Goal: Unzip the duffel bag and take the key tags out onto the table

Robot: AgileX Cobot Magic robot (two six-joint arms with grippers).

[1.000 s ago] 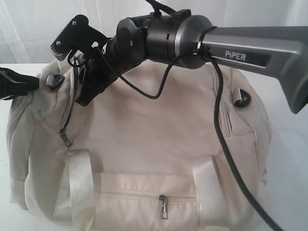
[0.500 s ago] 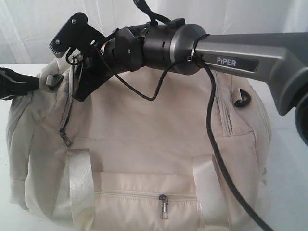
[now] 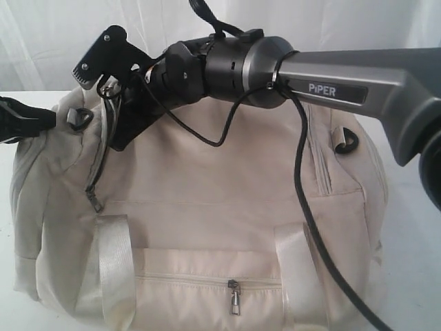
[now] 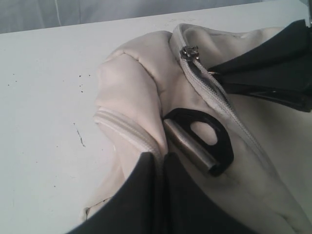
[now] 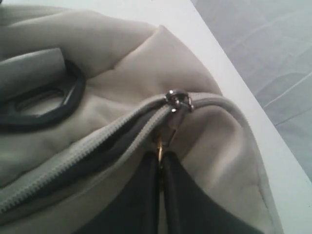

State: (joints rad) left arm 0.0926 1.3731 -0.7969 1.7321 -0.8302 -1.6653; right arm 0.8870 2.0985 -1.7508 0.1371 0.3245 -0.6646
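So, front pocket (image 3: 207, 272): closest to the exterior camera and zipped shut, with its little pull (image 3: 235, 298) hanging straight down. Nothing is touching it.
webbing handles (image 3: 114, 269): flopped down over the front face, one on each side of the pocket, clear of the top zip.
duffel bag (image 3: 227, 172): sits on the desk (image 4: 44, 97) with its long axis running left-right across the exterior view. The front face is toward the camera and the top zip faces up.
side pull (image 3: 94, 201): a second grey tab dangles loose down the bag's left shoulder.
left jaws: pinched tight on a fold of fabric at the bag's left end, just beside the black D-ring (image 4: 214, 141). It looks like an anchor grip, so the soft bag doesn't slide when the zip gets tugged.
right arm (image 3: 331, 76): comes in from the right and reaches over the whole bag to that same left end.
right jaws: closed on the zipper pull (image 5: 167, 130), with a brassy sliver showing between them, just by the slider (image 5: 178, 100).
zip direction: the slider is parked at the left end, so the pull probably has to run along the bag's long axis toward the right.
key tags: not visible in any view. They're presumably inside, but there's no telling where.
progress: early, and the bag reads as mostly zipped.
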